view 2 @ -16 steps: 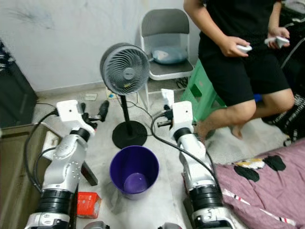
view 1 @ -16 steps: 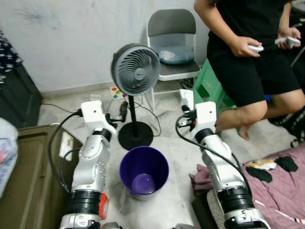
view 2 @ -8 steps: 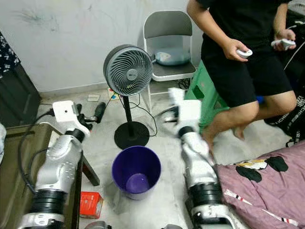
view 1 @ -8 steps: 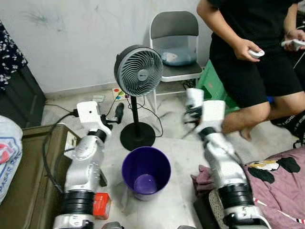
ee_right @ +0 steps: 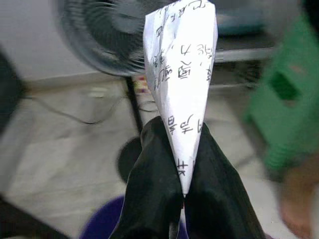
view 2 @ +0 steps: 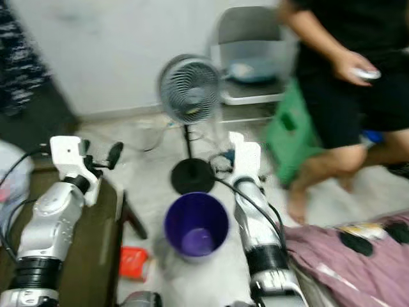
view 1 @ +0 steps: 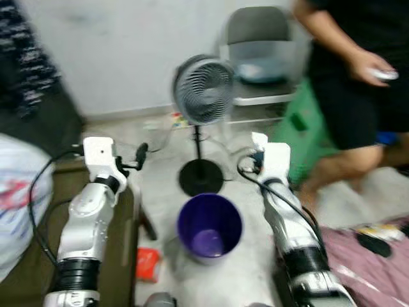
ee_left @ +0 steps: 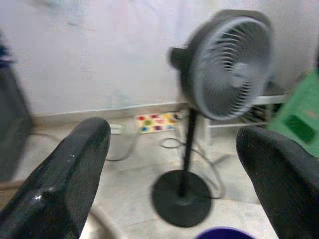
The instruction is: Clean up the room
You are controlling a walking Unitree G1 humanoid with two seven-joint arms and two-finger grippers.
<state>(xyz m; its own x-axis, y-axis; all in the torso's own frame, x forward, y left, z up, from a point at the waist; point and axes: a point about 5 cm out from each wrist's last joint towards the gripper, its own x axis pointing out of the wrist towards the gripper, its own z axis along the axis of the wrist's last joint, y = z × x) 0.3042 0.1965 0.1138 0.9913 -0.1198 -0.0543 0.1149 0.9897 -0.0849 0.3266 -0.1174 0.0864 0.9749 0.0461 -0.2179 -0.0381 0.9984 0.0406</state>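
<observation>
A purple bin (view 1: pixel 209 202) stands open on the floor between my two arms. My right gripper (ee_right: pixel 180 135) is shut on a folded white paper (ee_right: pixel 182 64) printed with black characters. It holds the paper (view 1: pixel 257 142) up, behind the bin's far right rim and well above the height of the fan's base. My left gripper (ee_left: pixel 172 134) is open and holds nothing, its black fingers (ee_left: pixel 75 169) wide apart. It hovers (view 1: pixel 137 157) to the left of the bin, pointing at the fan. Both eye views are blurred.
A grey pedestal fan (view 1: pixel 203 89) stands just behind the bin, with a grey chair (view 1: pixel 259 45) and a green stool (view 1: pixel 303 121) beyond. A person (view 1: pixel 364 70) stands at the right holding controllers. A red box (view 1: pixel 148 263) lies on the floor by a brown table (view 1: pixel 25 256).
The whole picture has slid right and blurred, so the camera has turned left. My right gripper still holds the paper; my left arm sits further left in view.
</observation>
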